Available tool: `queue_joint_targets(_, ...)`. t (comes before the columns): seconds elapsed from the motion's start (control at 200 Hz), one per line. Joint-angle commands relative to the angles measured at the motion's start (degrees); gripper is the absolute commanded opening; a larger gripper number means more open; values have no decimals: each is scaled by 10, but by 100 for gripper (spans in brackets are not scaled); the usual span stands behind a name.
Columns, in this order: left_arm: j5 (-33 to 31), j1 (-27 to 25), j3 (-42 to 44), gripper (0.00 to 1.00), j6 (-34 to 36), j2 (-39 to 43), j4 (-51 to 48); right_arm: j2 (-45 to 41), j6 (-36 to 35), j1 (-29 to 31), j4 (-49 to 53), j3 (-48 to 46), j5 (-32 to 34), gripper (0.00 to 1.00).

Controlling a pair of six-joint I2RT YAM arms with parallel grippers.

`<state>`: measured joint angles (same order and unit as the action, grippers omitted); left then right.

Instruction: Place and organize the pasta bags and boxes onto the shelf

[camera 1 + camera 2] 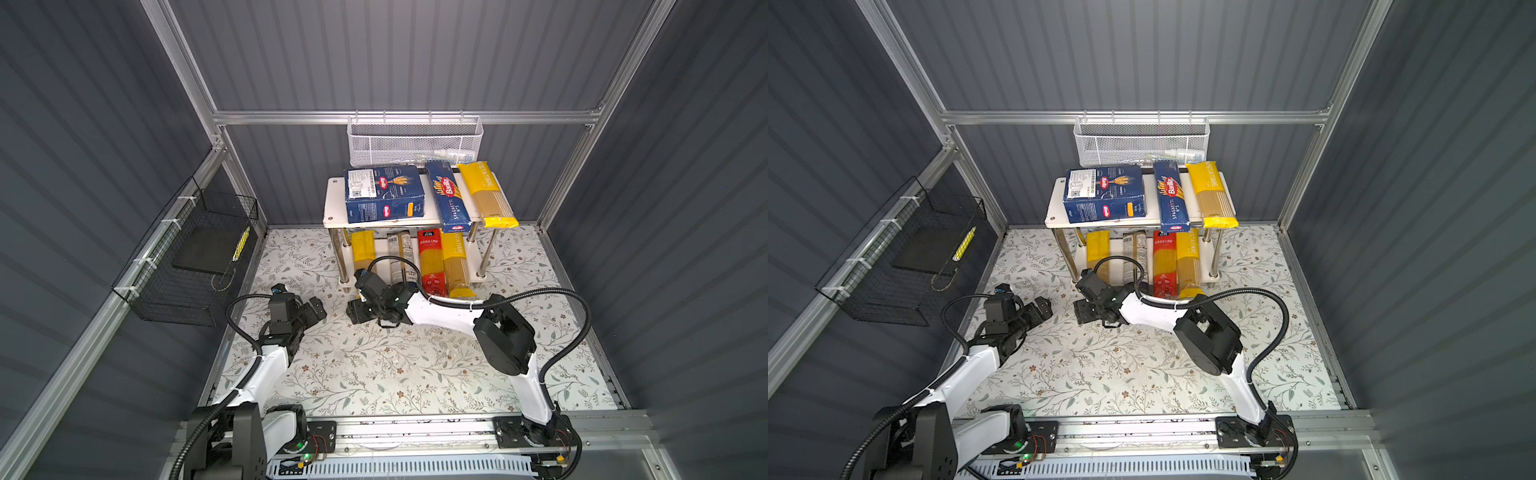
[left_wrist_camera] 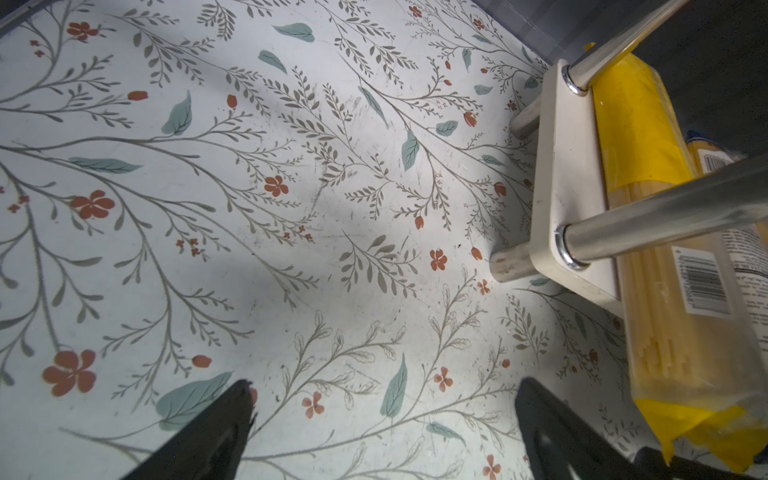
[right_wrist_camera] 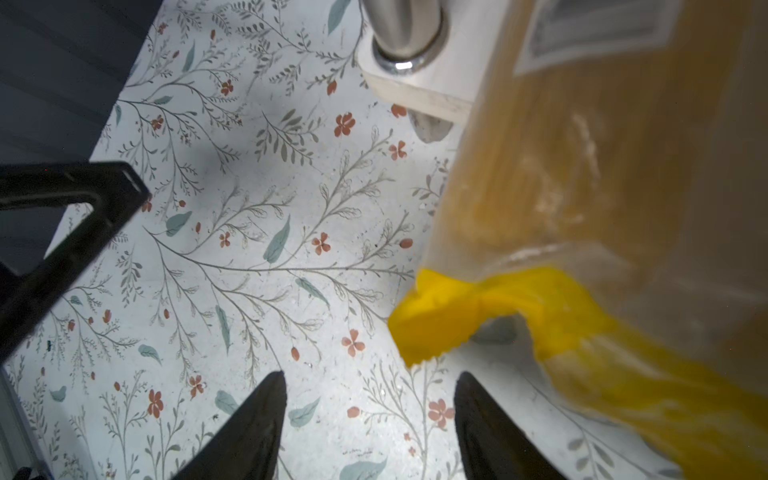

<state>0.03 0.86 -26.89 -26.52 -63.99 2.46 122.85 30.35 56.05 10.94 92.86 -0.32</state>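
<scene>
The shelf point(image 1: 334, 199) stands at the back of the floral mat. On its top board lie the wide pasta box point(image 1: 384, 193), the narrow SPAGHETTI box point(image 1: 449, 195) and a yellow-ended bag point(image 1: 488, 195). The lower board holds a yellow bag point(image 1: 363, 249), a clear labelled bag point(image 1: 401, 253), a red bag point(image 1: 430, 259) and another yellow bag point(image 1: 455, 262). My right gripper point(image 3: 370, 378) is open and empty, low over the mat just off the near end of the left yellow bag point(image 3: 582, 187). To its left, my left gripper point(image 2: 386, 386) hovers open over bare mat.
A white mesh basket point(image 1: 413, 141) hangs on the back wall above the shelf. A black wire basket point(image 1: 195, 257) is fixed to the left wall. The two grippers point(image 1: 316, 307) point(image 1: 359, 309) sit close together in front of the shelf's left legs point(image 2: 648, 216).
</scene>
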Motion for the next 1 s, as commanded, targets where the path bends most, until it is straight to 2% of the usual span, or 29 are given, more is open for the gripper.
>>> queue_joint_targets(0.0, -4, 4, 4, 100, 10, -1, -4, 13, -19, -9, 1, 32, -2, 66)
queue_joint_targets(0.38, -22, 5, 4, 100, 11, 4, -9, 44, -38, -23, -2, 80, -26, 67)
queue_joint_targets(0.545, -26, 5, 3, 100, 12, 5, -11, 16, -50, -18, -36, 32, -32, 68)
queue_joint_targets(0.605, -21, 5, 6, 100, 18, 18, -10, -20, -39, -18, -70, -24, -27, 68)
queue_joint_targets(0.705, -44, 5, 16, 100, 28, 53, -16, -101, -10, -20, -68, -118, 41, 71)
queue_joint_targets(0.745, -50, 4, 23, 100, 30, 67, -12, -138, -2, -22, -52, -153, 73, 75)
queue_joint_targets(0.86, -38, 4, 24, 100, 50, 69, 8, -265, 12, -32, -4, -268, 154, 78)
queue_joint_targets(0.995, -27, 3, 29, 100, 84, 71, 46, -408, 28, -79, 63, -384, 207, 86)
